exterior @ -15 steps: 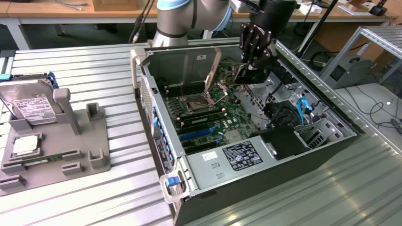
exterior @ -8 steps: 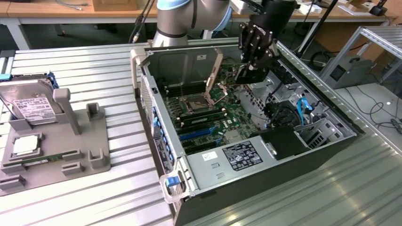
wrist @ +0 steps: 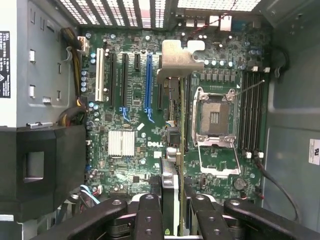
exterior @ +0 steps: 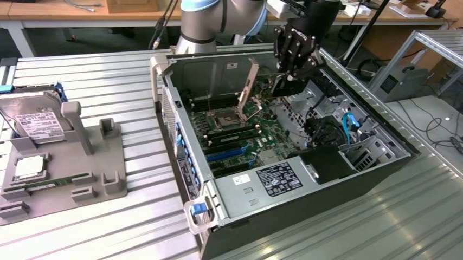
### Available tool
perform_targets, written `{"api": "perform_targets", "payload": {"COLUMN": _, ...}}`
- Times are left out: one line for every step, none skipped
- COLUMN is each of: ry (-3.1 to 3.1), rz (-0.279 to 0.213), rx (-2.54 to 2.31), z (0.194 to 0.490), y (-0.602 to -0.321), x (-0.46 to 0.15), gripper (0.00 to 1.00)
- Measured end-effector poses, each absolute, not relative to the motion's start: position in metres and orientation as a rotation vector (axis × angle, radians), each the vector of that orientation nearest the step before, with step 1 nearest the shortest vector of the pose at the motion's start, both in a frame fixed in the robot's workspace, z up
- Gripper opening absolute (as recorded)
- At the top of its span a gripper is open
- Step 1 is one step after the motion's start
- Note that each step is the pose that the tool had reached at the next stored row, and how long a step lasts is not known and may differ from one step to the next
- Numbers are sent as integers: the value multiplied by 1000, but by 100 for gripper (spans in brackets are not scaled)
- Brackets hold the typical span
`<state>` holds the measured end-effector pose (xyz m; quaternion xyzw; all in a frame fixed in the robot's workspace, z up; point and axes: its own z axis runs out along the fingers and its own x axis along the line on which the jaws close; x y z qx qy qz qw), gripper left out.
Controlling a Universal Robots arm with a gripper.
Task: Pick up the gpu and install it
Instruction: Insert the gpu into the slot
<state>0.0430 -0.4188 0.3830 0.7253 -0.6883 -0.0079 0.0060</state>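
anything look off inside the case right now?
Silver metal-framed CPU socket on the green motherboard has its plate flipped open, apparently empty. Dark flat gpu card is held edge-on in the claw.

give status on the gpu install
fingers shut on gpu. gpu edge-on above motherboard inside open case. nothing visible between it and slots.
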Motion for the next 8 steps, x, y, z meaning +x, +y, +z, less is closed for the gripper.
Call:
{"api": "perform_targets", "payload": {"ry": -2145, "rz": -25, "rx": 2279, "z": 383, "y": -419, "x": 43, "gripper": 27}}
{"api": "perform_targets", "payload": {"ry": -2134, "rz": -25, "rx": 2289, "z": 383, "y": -419, "x": 43, "gripper": 27}}
{"api": "perform_targets", "payload": {"ry": -2119, "rz": -24, "rx": 2302, "z": 383, "y": -419, "x": 43, "gripper": 27}}
{"api": "perform_targets", "payload": {"ry": -2107, "rz": -24, "rx": 2314, "z": 383, "y": -419, "x": 43, "gripper": 27}}
{"api": "perform_targets", "payload": {"ry": -2092, "rz": -24, "rx": 2327, "z": 383, "y": -419, "x": 43, "gripper": 27}}
{"api": "perform_targets", "payload": {"ry": -2083, "rz": -24, "rx": 2335, "z": 383, "y": -419, "x": 43, "gripper": 27}}
{"api": "perform_targets", "payload": {"ry": -2074, "rz": -24, "rx": 2343, "z": 383, "y": -419, "x": 43, "gripper": 27}}
{"api": "perform_targets", "payload": {"ry": -2066, "rz": -24, "rx": 2350, "z": 383, "y": -419, "x": 43, "gripper": 27}}
